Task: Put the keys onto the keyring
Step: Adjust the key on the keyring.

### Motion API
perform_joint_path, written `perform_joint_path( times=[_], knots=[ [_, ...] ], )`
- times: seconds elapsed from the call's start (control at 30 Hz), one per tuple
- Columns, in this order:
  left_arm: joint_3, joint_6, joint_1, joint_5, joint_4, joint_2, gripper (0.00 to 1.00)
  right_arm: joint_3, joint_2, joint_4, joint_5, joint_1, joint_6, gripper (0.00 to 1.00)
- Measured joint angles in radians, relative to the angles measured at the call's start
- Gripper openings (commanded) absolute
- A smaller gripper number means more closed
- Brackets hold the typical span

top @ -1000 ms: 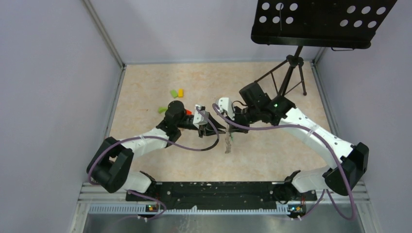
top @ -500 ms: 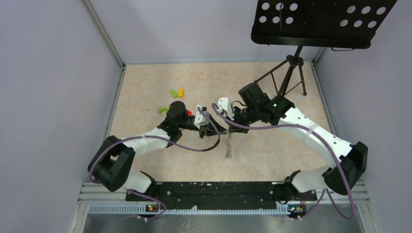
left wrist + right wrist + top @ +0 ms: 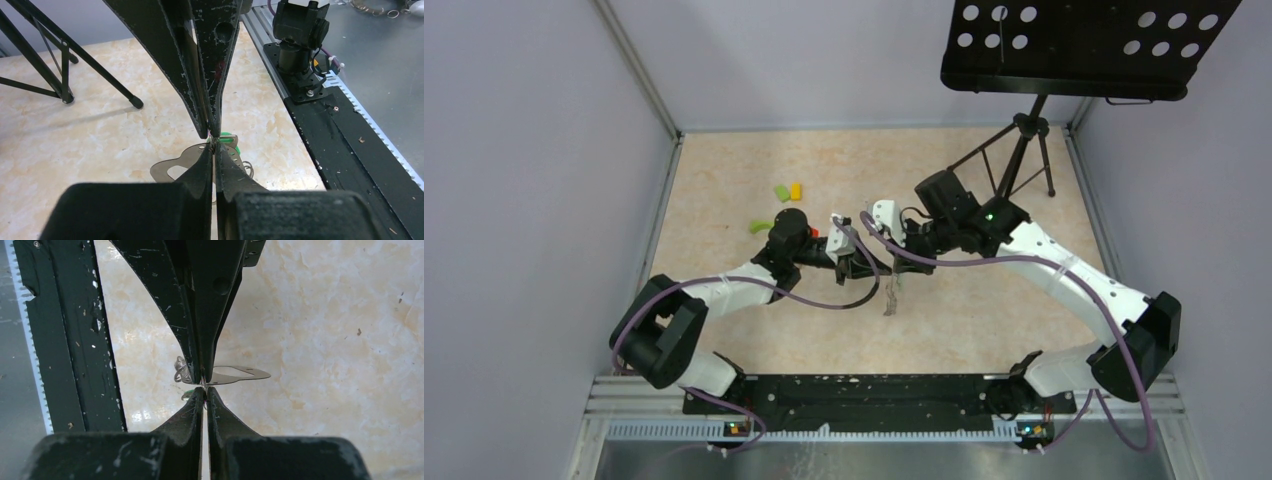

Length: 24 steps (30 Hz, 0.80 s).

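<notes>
Left hand [image 3: 214, 152] and right hand [image 3: 205, 394] clench tip to tip, what they pinch hidden; opposing pulls could drop the dangling keys [image 3: 891, 298] onto the desk [image 3: 724, 170].

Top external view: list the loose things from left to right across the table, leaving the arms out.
near green block → far green block → yellow block → keys, hanging near the middle → tripod

Lilac walls [image 3: 534, 200], beige marbled tabletop [image 3: 724, 160], black stand [image 3: 1024, 140]
</notes>
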Motion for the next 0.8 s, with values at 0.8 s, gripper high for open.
perform_joint_path(
  times=[0.8],
  knots=[
    [-0.039, -0.305, 0.014, 0.077, 0.33, 0.0, 0.0, -0.198, -0.193, 0.193, -0.071, -0.047, 0.029, 0.34]
  ],
)
